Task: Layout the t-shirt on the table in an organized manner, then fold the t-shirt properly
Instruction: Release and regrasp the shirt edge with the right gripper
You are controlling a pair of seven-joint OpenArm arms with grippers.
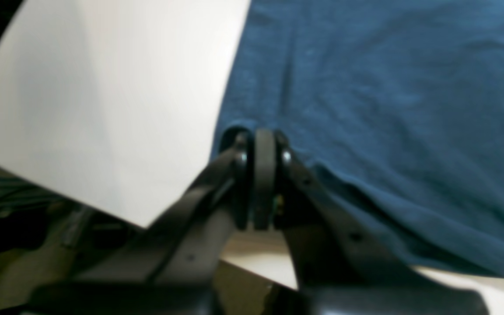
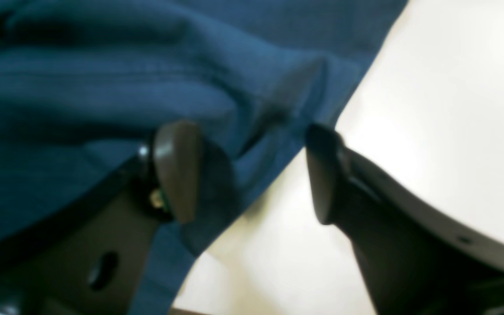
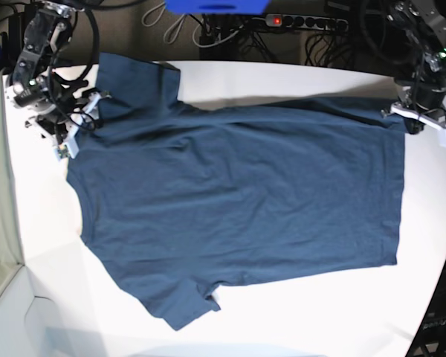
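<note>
Base view: t-shirt (image 3: 238,201) lengthwise across table (image 3: 297,312), neck toward right claw (image 3: 74,126).

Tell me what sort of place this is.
Probably a robotics lab or test bench: two robot arms flank a white table with a t-shirt spread on it, and a power strip with cables lies behind.

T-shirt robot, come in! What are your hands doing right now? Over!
Left tool shut on the t-shirt hem corner. Right tool open at the shoulder. T-shirt spread flat on the table. Nothing in the way.
</note>
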